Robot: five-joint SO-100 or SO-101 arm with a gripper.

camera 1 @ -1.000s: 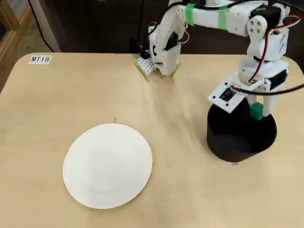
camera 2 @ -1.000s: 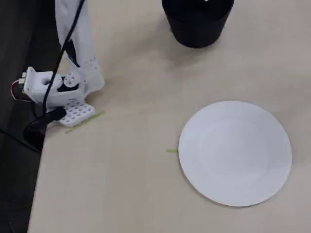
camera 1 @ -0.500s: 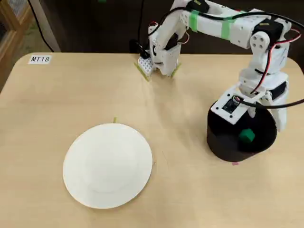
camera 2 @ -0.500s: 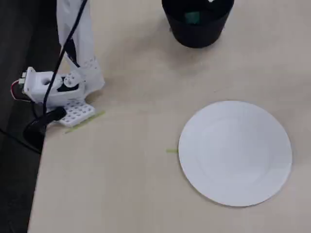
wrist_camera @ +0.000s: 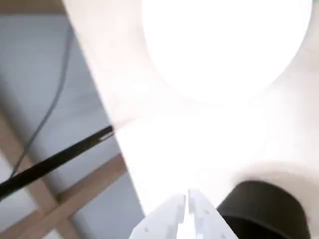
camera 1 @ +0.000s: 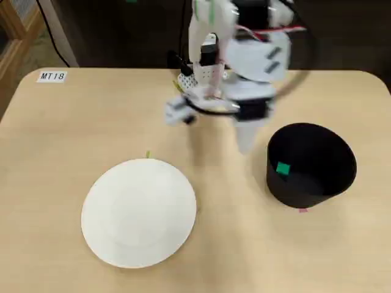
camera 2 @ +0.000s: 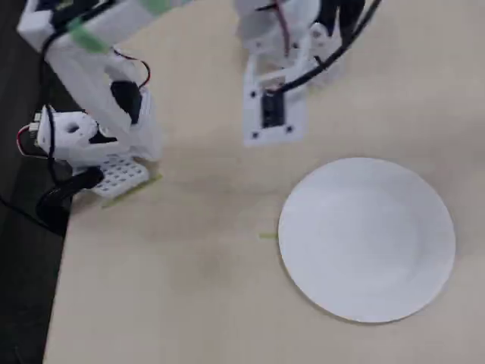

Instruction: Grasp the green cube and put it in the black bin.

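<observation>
The green cube [camera 1: 283, 168] lies inside the black bin [camera 1: 305, 193] against its left inner wall, seen in a fixed view. My gripper [camera 1: 244, 145] hangs blurred just left of the bin, pointing down, holding nothing. In the wrist view the white fingertips [wrist_camera: 175, 205] stand almost together, the gripper [wrist_camera: 187, 197] shut, with the bin [wrist_camera: 264, 205] at lower right. In the other fixed view the arm covers the bin.
A flat white plate [camera 1: 139, 212] lies front left on the wooden table, also seen in the other fixed view [camera 2: 367, 239] and washed out in the wrist view [wrist_camera: 227, 45]. The arm's base [camera 2: 76, 140] sits at the table's edge. A label [camera 1: 51, 76] is stuck at the far left corner.
The green cube left the gripper and dropped into the black bin. The arm then swung away from above the bin toward its base, and the fingers came together.
</observation>
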